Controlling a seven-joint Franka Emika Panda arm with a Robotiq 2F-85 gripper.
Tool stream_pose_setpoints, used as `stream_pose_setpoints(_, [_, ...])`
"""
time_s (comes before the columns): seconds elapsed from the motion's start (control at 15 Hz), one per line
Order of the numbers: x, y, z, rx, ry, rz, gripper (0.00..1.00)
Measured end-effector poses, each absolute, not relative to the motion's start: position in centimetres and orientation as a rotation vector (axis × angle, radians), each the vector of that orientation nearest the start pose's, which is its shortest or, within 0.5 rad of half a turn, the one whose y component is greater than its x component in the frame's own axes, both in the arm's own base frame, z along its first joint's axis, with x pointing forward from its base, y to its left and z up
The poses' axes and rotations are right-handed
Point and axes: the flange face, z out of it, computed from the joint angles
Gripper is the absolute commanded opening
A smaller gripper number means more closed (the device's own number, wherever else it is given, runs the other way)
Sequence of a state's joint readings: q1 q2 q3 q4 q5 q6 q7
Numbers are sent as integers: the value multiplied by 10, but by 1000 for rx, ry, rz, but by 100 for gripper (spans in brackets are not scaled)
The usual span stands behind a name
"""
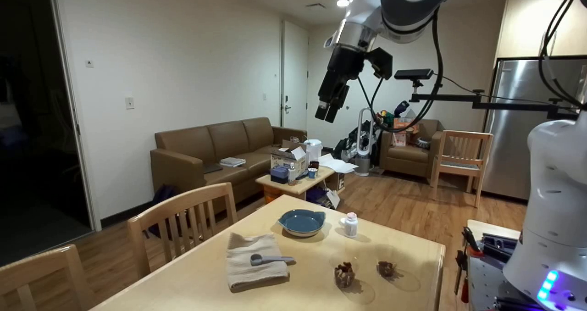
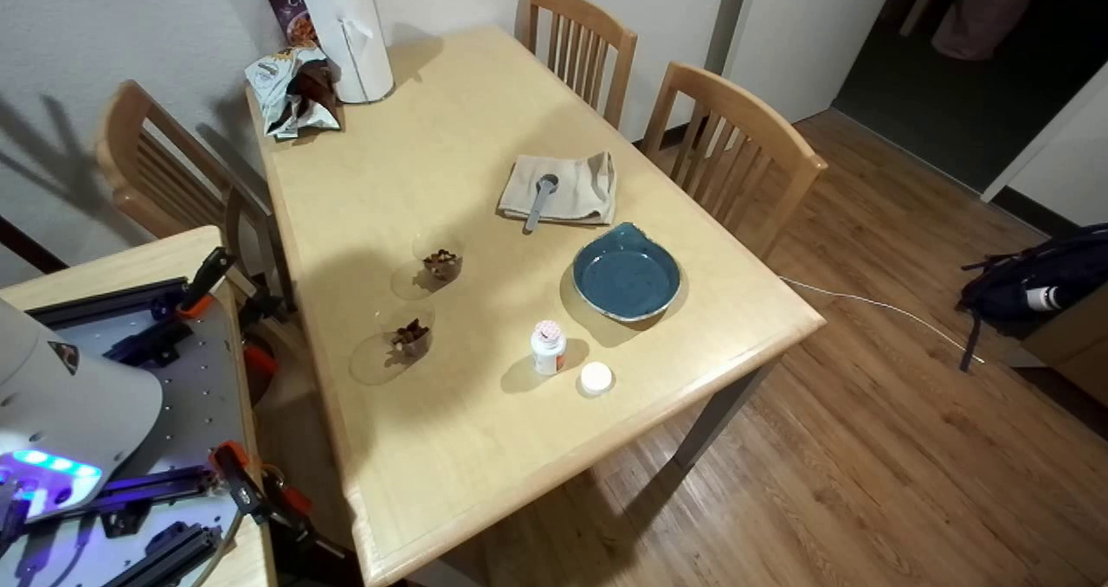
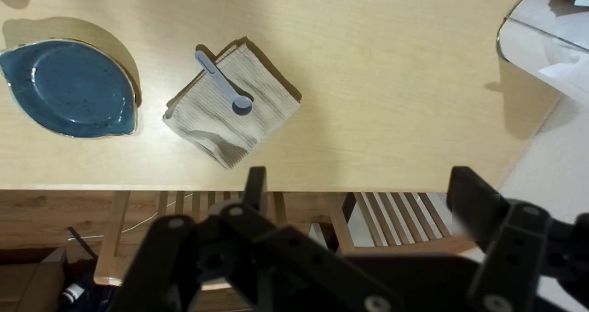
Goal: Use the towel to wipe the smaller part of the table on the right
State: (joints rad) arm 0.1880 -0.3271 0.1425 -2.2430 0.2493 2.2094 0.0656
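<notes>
A folded beige towel (image 1: 245, 269) lies on the light wood table (image 1: 183, 286), near its chair-side edge. It also shows in an exterior view (image 2: 576, 196) and in the wrist view (image 3: 207, 125). A grey scoop (image 3: 220, 81) lies on top of the towel, its handle reaching past the towel's edge; it shows in both exterior views (image 1: 275, 259) (image 2: 540, 203). My gripper (image 1: 325, 112) is high above the table, pointing down and tilted. In the wrist view my gripper (image 3: 359, 176) is open, with nothing between its fingers.
A blue dish (image 2: 627, 274) stands beside the towel. A white bottle (image 2: 548, 349), a white cap (image 2: 595, 378) and two clear cups (image 2: 441, 262) (image 2: 411, 338) with brown pieces are on the table. A paper roll (image 2: 351, 37) and a snack bag (image 2: 294, 93) stand at one end. Chairs (image 2: 736, 154) line the edge.
</notes>
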Motion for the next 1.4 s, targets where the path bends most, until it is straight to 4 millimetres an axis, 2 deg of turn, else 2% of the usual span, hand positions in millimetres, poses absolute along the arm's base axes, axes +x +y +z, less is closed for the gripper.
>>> stream_pose_setpoints(0.33, [453,169,527,-2884,-217,-369,100])
stream_pose_setpoints(0.6, [469,174,507,-2888,-300,-335,100])
stream_pose_setpoints(0.87, [506,195,466,-2877,-447,-241,100])
stream_pose_setpoints(1.07, [533,213,424,-2858,-575,-149,100])
stream_pose_setpoints(1.27, [553,220,378,-2856,-680,-57,100])
stream_pose_setpoints(1.4, [563,220,357,-2852,-718,-20,100])
